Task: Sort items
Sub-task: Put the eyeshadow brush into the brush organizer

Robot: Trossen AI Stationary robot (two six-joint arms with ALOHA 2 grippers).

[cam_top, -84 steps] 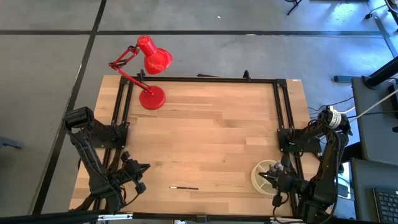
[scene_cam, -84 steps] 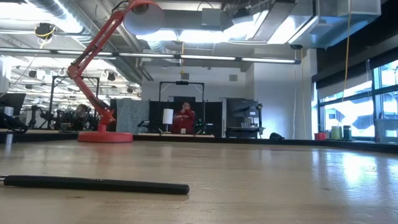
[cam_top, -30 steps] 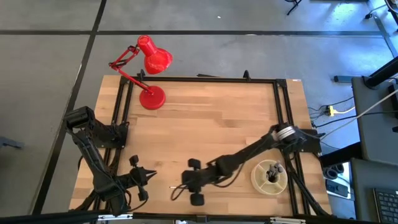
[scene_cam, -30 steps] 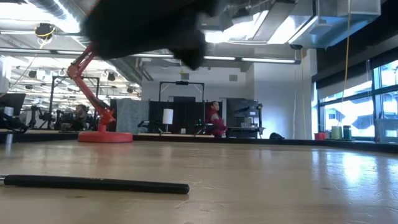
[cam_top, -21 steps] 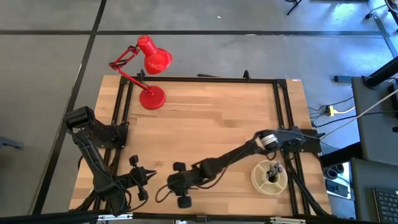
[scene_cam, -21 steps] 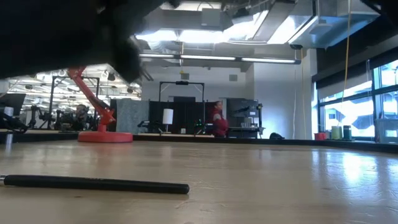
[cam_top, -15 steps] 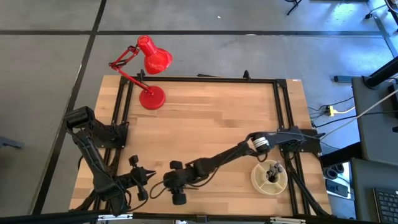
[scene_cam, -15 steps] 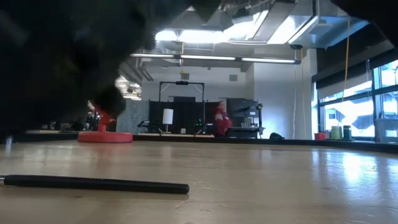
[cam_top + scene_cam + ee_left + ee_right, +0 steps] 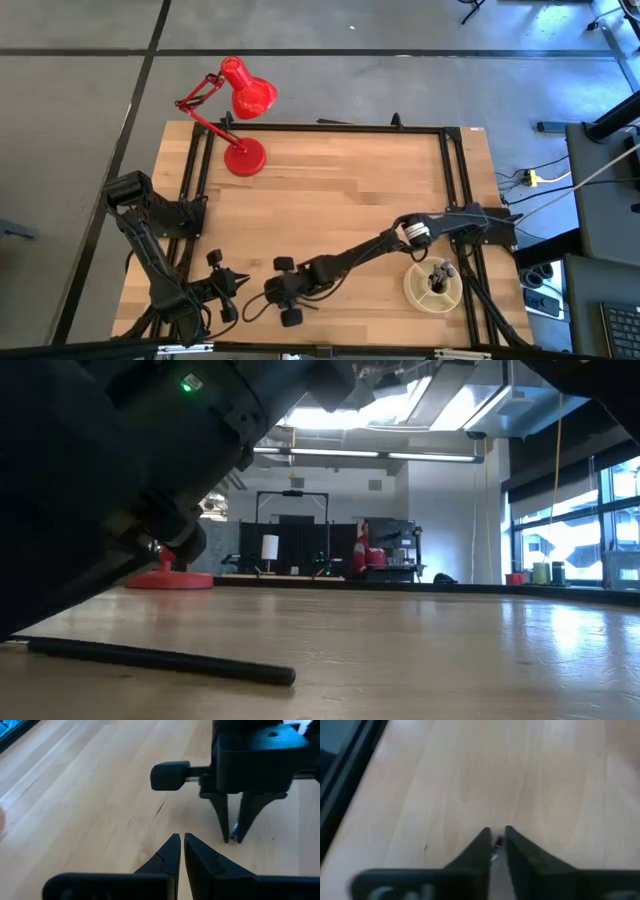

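Observation:
One thin black brush (image 9: 160,658) lies near the table's front edge, left of the middle; in the high view only its right part (image 9: 308,304) shows. My right gripper (image 9: 272,300), reaching far across from the right, is closing on the brush's left end. In the low view it is the big dark mass at the left. My left gripper (image 9: 181,839) hangs shut and empty just left of it (image 9: 238,285). More brushes stand in the round cream dish (image 9: 412,285). My right gripper has the brush's left end, where a small light tip (image 9: 234,827) shows, between its two fingers (image 9: 221,820). It comes slanting down from the table's right side. The handle runs off to the right, and its free end (image 9: 285,676) rests on the table.
A red desk lamp (image 9: 245,157) stands at the table's far left corner. A black frame (image 9: 320,127) runs along the far and side edges. Bare wood lies between the lamp and the grippers. A person in red (image 9: 361,557) is in the room beyond.
My right gripper has gone toward the table's left edge and down onto the brush's left end. The brush, which lay level across the low view, now lies slanted there: its right end has come nearer the front edge.

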